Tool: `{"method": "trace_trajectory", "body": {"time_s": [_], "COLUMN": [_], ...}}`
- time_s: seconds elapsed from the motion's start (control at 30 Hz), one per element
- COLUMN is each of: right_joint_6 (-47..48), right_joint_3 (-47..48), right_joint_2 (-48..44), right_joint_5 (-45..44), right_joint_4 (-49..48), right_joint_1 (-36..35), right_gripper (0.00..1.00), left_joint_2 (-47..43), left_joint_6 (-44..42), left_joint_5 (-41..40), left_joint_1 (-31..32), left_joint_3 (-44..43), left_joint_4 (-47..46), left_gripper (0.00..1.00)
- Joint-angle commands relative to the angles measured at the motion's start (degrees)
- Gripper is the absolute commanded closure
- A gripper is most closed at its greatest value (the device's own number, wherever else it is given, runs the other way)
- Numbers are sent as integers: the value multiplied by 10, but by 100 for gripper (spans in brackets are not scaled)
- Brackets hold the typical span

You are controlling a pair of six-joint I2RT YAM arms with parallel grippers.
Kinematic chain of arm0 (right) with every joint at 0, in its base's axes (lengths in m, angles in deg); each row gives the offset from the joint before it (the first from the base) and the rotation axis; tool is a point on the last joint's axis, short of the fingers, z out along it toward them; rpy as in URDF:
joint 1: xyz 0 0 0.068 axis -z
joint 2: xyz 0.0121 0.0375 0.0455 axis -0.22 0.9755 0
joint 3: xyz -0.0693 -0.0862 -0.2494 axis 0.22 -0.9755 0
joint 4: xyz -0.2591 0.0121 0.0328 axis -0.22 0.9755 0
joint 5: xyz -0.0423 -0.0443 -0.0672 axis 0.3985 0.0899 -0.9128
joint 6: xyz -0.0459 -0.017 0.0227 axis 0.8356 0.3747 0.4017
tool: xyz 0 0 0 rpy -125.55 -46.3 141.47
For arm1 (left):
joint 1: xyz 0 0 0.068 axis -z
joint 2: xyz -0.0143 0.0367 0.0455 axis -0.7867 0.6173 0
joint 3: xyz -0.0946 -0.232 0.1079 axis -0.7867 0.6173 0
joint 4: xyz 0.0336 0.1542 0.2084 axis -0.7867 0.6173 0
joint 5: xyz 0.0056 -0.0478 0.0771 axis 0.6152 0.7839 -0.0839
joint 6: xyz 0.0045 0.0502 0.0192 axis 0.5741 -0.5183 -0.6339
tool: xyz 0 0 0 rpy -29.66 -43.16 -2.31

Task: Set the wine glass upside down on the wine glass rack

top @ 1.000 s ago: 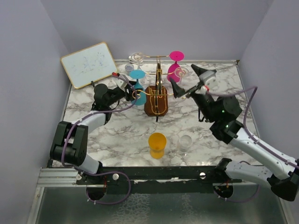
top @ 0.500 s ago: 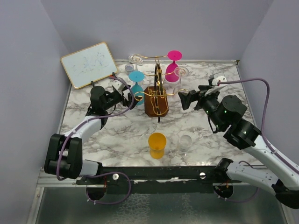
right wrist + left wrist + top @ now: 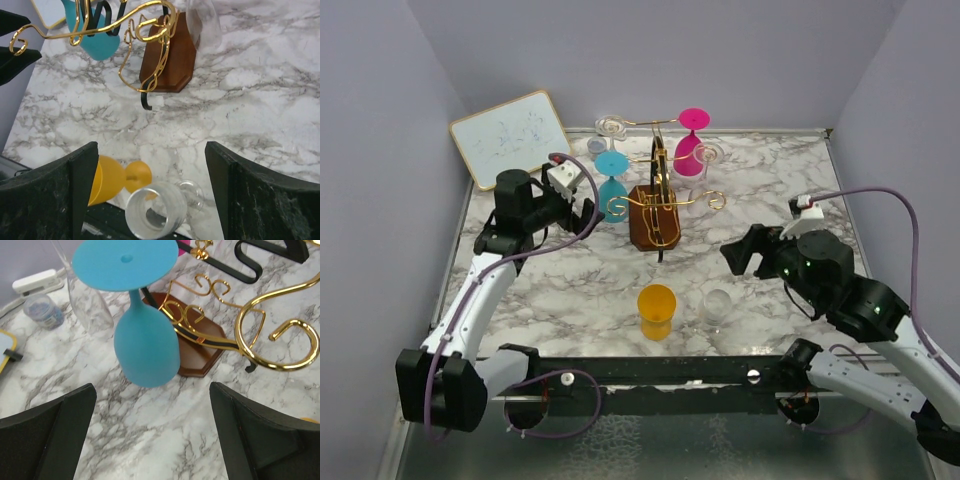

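The gold wire wine glass rack (image 3: pixel 658 190) stands mid-table on its dark wooden block (image 3: pixel 200 351). A blue wine glass (image 3: pixel 613 184) (image 3: pixel 145 340) hangs upside down on its left arm, and a pink one (image 3: pixel 692 140) on the back right. Two clear glasses (image 3: pixel 612 127) (image 3: pixel 708 155) also hang there. An orange wine glass (image 3: pixel 657 310) (image 3: pixel 111 180) and a clear wine glass (image 3: pixel 718 305) (image 3: pixel 160 212) stand upright near the front. My left gripper (image 3: pixel 586 213) (image 3: pixel 152 440) is open just left of the blue glass, holding nothing. My right gripper (image 3: pixel 738 256) (image 3: pixel 150 200) is open above and right of the clear glass.
A whiteboard (image 3: pixel 510 138) leans against the back left wall. A small jar (image 3: pixel 596 146) (image 3: pixel 44 310) sits behind the rack. A black hook (image 3: pixel 146 102) of the rack sticks out in front of the block. Walls close in on three sides of the marble table (image 3: pixel 570 285).
My left gripper opened off the blue glass and drew back left, leaving it hanging. My right arm swung away from the rack towards the front right, over the standing glasses.
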Motion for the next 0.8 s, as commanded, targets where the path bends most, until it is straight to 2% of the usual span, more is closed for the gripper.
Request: {"method": "trace_trajectory", "body": {"time_s": [0.0, 0.13, 0.3, 0.43, 0.6, 0.77], "right_joint_6": [-71, -82, -82, -68, -58, -58], "right_joint_3": [-5, -11, -46, -57, -31, -20], "right_joint_2": [-26, -21, -41, -43, -10, 30], "right_joint_5": [43, 60, 66, 69, 86, 101], "right_joint_4": [101, 132, 110, 98, 130, 183], "right_joint_1": [-1, -1, -1, -1, -1, -1], "right_gripper": [14, 15, 14, 15, 21, 32], "left_joint_2": [-45, -60, -121, -119, -81, -77], "left_joint_6": [-60, -89, -132, -147, -169, -148], "left_joint_5": [-93, -119, -45, 18, 69, 84], "left_joint_1": [-3, -3, -3, -2, 11, 39], "left_joint_3": [-38, -73, -105, -157, -195, -200], "left_joint_4": [205, 343, 470, 555, 621, 620], "left_gripper": [1, 1, 3, 6, 11, 11]}}
